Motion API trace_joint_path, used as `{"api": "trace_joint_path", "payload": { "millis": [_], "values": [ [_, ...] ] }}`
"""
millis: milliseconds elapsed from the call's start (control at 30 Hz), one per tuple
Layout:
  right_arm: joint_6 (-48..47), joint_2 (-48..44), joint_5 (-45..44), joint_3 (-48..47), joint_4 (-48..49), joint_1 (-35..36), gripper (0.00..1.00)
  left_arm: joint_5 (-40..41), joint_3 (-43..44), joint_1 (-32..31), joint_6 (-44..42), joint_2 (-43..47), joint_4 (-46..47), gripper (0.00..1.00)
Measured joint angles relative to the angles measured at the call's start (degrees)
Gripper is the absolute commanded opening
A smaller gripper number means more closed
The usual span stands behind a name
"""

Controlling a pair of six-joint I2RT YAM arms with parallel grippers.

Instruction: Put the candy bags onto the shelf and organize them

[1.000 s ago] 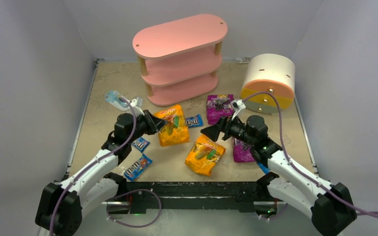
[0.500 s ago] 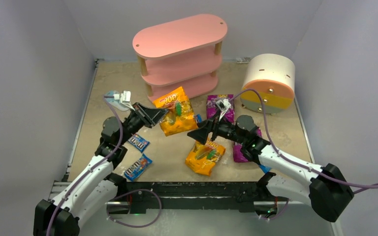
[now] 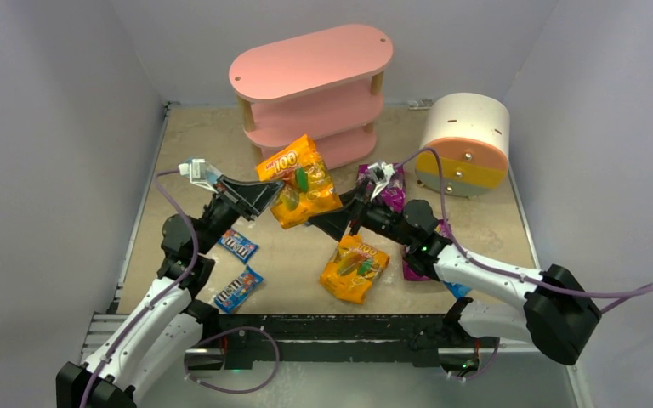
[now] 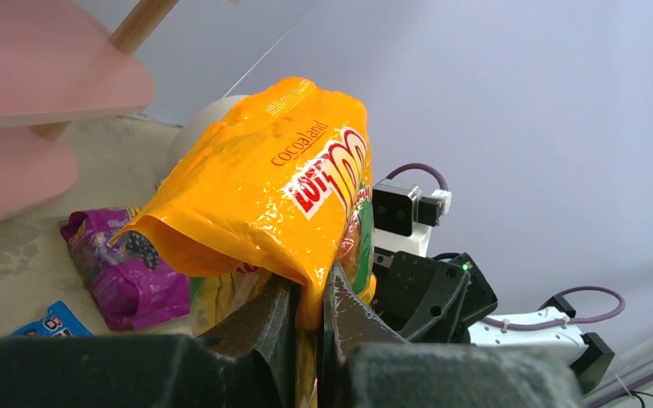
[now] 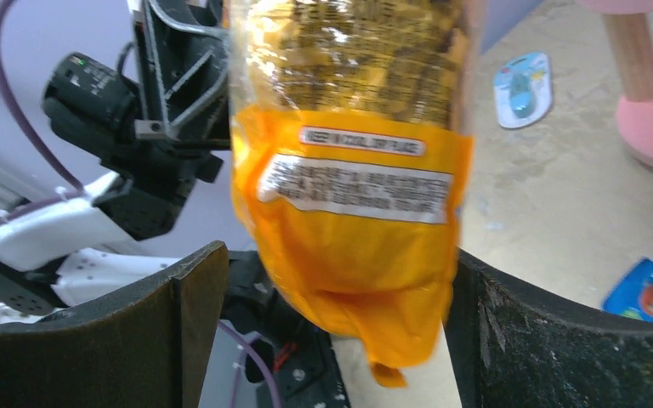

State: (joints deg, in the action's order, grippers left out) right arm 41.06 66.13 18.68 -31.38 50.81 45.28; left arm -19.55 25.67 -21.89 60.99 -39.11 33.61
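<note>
We have the held orange bag (image 3: 298, 180) up off the worktop (image 3: 178, 136), hanging in the air just in front of the shelf (image 3: 310, 61) and its lowest board. Our left fingers (image 4: 259, 323) are pinched tight on 1 edge seam. Our right fingers (image 5: 178, 306) stand spread wide with the bag's lower end between them, and we cannot tell whether they touch it. The bag looks light, soft and glossy — probably slippery, with loose contents that slump. We judge the flat crimped seam the surest hold, since squeezing the belly could crush the candy. The second orange bag (image 3: 353, 268) lies on the worktop.
</note>
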Motion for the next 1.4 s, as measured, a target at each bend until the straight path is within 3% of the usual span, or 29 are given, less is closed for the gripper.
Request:
{"api": "trace_joint_path", "payload": {
  "millis": [567,633,733,800,833,867,900,967,1167,1400],
  "values": [
    [18.1,6.0,-18.0,-1.8,8.3,5.4,0.65,3.6,-2.3,0.0,1.5,-1.2,4.0,0.00],
    [18.8,6.4,-19.1,-1.8,9.2,5.5,0.59,4.0,-2.4,0.0,1.7,-1.2,4.3,0.00],
    [19.3,6.6,-19.8,-1.8,10.0,5.5,0.35,4.4,-2.4,0.0,2.4,-1.2,4.8,0.00],
    [19.0,6.6,-20.2,-1.8,10.4,5.5,0.26,4.4,-2.4,0.0,2.5,-1.4,4.7,0.00],
    [18.8,6.6,-20.4,-1.8,10.4,5.5,0.23,4.4,-2.4,0.0,2.4,-1.5,4.3,0.08],
    [18.5,6.5,-20.7,-1.8,10.4,5.7,0.18,4.5,-2.4,0.0,2.3,-1.7,3.5,0.23],
    [18.2,6.4,-20.9,-1.6,10.4,5.7,0.14,4.5,-2.3,0.0,1.9,-1.7,2.7,0.46],
    [18.0,5.9,-21.6,-0.5,10.3,5.7,0.11,4.7,-1.1,0.0,-0.1,-1.8,-1.4,0.78],
    [18.6,2.0,-25.4,2.8,5.2,5.7,0.00,10.6,6.8,0.0,-7.9,-1.5,-21.8,0.87],
    [20.2,1.6,-28.2,6.3,-3.4,4.6,0.00,29.5,14.1,0.0,-13.8,1.5,-49.0,0.93]
  ]
}}
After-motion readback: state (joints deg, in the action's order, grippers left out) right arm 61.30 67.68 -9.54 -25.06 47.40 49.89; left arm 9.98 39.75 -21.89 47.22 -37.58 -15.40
